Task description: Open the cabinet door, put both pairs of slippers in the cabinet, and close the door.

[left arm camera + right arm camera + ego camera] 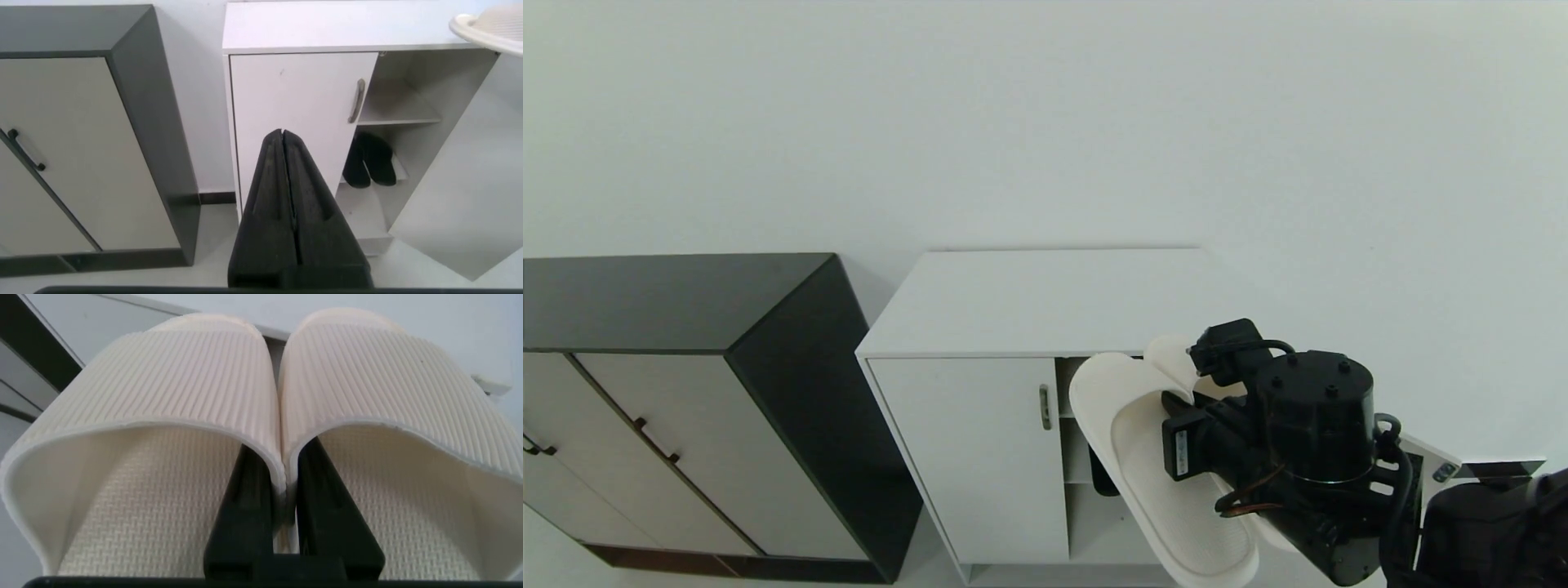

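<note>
A pair of cream slippers (1168, 490) hangs side by side in front of the white cabinet's (1037, 302) open right half. My right gripper (282, 490) is shut on their two touching inner edges, its fingers (245, 498) running under the straps. A black pair of slippers (369, 159) lies on a lower shelf inside the cabinet, partly hidden behind the cream pair in the head view (1104, 478). The cabinet's right door (458, 188) stands swung open; the left door (972, 457) is closed. My left gripper (283, 143) is shut on nothing, low in front of the closed left door.
A dark cabinet (792, 392) with pale doors stands directly left of the white one, a narrow gap between them. A plain white wall (1045, 122) rises behind both. The upper shelf (396, 110) inside the white cabinet is bare.
</note>
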Controlling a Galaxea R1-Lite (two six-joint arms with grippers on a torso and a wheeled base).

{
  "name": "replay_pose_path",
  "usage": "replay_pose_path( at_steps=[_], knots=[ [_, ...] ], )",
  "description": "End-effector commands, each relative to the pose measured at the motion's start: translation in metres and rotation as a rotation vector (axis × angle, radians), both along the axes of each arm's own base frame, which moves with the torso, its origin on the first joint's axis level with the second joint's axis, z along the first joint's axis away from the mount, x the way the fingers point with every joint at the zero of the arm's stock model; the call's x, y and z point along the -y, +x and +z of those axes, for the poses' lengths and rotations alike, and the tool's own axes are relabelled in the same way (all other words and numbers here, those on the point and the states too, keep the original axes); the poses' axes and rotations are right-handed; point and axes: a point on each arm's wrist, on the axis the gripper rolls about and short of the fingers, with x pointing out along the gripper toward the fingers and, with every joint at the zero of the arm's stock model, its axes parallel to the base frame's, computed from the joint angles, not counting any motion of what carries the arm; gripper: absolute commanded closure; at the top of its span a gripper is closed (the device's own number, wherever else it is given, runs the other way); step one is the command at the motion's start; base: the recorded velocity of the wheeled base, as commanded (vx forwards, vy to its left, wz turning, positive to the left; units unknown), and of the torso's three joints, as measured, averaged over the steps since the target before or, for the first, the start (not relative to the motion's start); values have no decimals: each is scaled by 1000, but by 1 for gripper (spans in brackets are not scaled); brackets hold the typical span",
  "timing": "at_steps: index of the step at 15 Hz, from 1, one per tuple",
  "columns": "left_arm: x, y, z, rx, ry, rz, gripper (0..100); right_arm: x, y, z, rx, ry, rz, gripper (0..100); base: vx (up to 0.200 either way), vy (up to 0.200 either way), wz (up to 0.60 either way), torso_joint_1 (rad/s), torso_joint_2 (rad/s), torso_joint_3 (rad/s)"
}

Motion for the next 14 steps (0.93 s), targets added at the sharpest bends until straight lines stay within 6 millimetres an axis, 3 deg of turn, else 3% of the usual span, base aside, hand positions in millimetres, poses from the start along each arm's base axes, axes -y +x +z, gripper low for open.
replay_pose_path(
  at_steps=[1,9,14],
  knots=[
    [0,0,0,-1,0,-1,100,-1,-1,-2,-5,-4,4,100,0,0,0,-159,354,183],
    [0,0,0,-1,0,0,100,-6,-14,-8,-11,-20,41,100,0,0,0,-185,439,242],
    [0,0,0,-1,-1,-1,100,-5,-3,-19,-21,-38,13,100,0,0,0,-226,550,321]
  ],
)
